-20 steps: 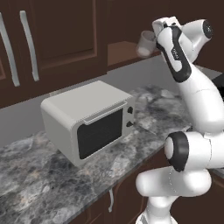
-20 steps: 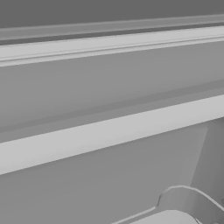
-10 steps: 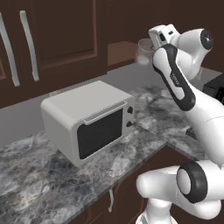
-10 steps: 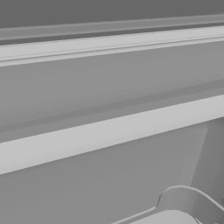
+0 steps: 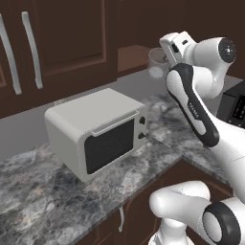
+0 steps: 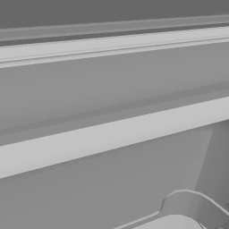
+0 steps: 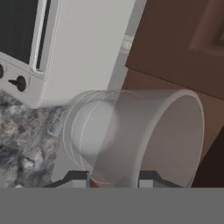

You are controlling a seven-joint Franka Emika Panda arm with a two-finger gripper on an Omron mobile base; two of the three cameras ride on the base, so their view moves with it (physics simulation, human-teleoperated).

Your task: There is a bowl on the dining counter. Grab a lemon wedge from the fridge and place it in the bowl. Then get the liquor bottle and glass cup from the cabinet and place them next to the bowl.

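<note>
The gripper point(image 7: 112, 177) holds the glass cup point(image 7: 140, 135), its two dark finger tips set to either side of the clear wall near the cup's lower edge in the hand view, jaws part closed on it. The cup lies across the line of the hand there, base to the left and mouth to the right, so the hand has it by the rim and wall rather than from below; that grip suits a thin, smooth vessel that would slip if pinched at one point only.

In the left base view the arm is raised high, and the glass cup point(image 5: 157, 63) shows up by the wrist, in front of the dark wooden cabinets point(image 5: 72, 38) and well above the marble worktop point(image 5: 43, 196). Carrying it high keeps it clear of the white microwave point(image 5: 98, 131) standing on that worktop below.

Judging by the task, the cup is out of the cabinet and in transit; it should go next to the bowl on the dining counter
</note>
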